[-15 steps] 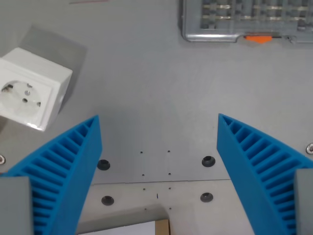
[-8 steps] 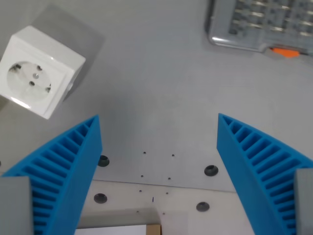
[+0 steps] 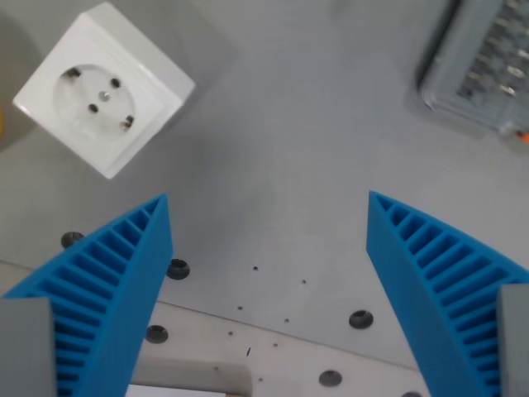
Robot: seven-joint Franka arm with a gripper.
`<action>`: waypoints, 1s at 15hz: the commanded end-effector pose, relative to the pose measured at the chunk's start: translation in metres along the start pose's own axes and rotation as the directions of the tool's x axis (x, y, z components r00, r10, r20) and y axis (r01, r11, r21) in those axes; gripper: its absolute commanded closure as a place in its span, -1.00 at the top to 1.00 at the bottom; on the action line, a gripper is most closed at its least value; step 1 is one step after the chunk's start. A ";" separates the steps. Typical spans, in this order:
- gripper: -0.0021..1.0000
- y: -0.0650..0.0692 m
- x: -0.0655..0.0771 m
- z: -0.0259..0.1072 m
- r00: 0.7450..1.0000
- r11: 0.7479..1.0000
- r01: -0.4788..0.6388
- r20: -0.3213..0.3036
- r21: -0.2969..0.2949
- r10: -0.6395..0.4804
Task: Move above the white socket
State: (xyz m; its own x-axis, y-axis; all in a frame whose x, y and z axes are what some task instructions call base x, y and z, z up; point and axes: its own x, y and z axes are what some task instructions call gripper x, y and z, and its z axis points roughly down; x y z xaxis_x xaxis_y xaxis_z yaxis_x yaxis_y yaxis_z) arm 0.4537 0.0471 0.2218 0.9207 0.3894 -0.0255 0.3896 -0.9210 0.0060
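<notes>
The white socket (image 3: 103, 91) is a white cube with a round two-hole face. It sits on the grey table at the wrist view's upper left, turned at an angle. My gripper (image 3: 269, 248) is open and empty, its two blue ribbed fingers (image 3: 107, 281) wide apart at the bottom of the view. The socket lies above and to the left of the left finger, outside the gap between the fingers.
A clear plastic case with metal parts and an orange catch (image 3: 483, 74) lies at the wrist view's upper right edge. The grey plate (image 3: 273, 182) has several screw holes (image 3: 359, 318) near the bottom. A lighter surface edge runs along the bottom.
The camera has moved and rotated: the socket has shifted right and up toward the view's middle and turned, and the plastic case has slid off toward the right edge. The fingers stay open.
</notes>
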 end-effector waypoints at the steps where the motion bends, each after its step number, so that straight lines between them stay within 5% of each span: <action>1: 1.00 -0.011 0.000 0.010 0.931 0.933 0.354 -0.076 -0.060 -0.358; 10: 1.00 -0.047 0.011 0.034 0.823 0.825 0.558 -0.070 -0.087 -0.564; 15: 1.00 -0.062 0.018 0.045 0.786 0.787 0.608 -0.065 -0.101 -0.615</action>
State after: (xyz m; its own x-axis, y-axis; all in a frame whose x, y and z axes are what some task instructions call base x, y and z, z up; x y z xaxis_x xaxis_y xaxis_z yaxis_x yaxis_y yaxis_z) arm 0.4482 0.1103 0.1802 0.6760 0.7367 -0.0184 0.7368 -0.6761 0.0028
